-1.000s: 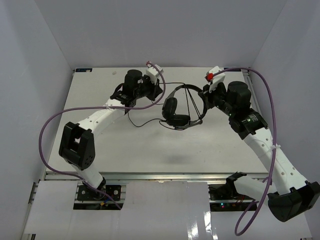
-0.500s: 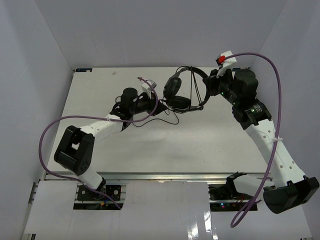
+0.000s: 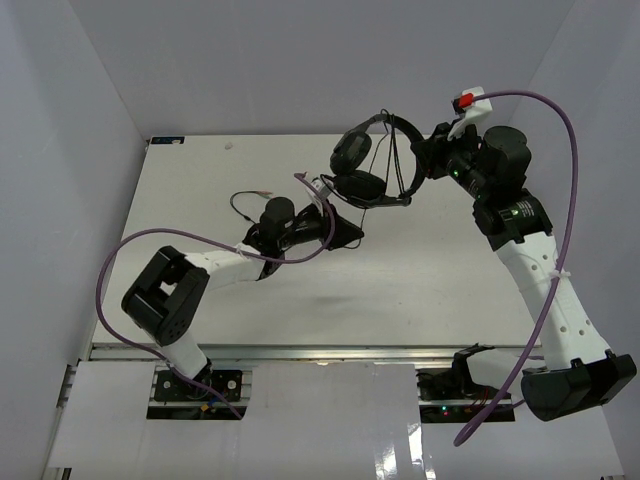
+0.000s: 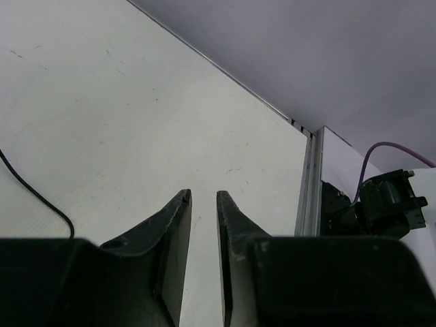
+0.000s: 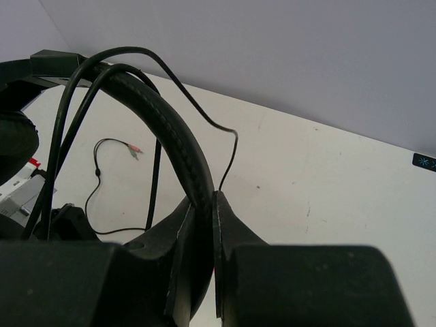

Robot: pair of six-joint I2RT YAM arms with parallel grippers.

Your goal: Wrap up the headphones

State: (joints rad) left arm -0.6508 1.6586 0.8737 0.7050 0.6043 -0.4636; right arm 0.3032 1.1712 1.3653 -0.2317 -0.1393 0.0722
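Headphones (image 3: 372,160) — aloft upper centre, headband (image 5: 174,133) clamped in right gripper (image 5: 203,218). Left gripper (image 4: 203,199) slightly parted, empty, mid-frame. Step: mid-wrap, likely. Next — catch slack cord (image 3: 250,195), centre-left, wind round headband.

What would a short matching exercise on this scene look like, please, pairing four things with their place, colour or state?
Things:
1. right gripper
2. left gripper
3. plug
4. robot cable

Descriptions:
a. purple, looping out from an arm
b. clamped on the headband of the headphones
c. lying on the table
d. jaws slightly apart, nothing between them

Pairs: 1-b, 2-d, 3-c, 4-a
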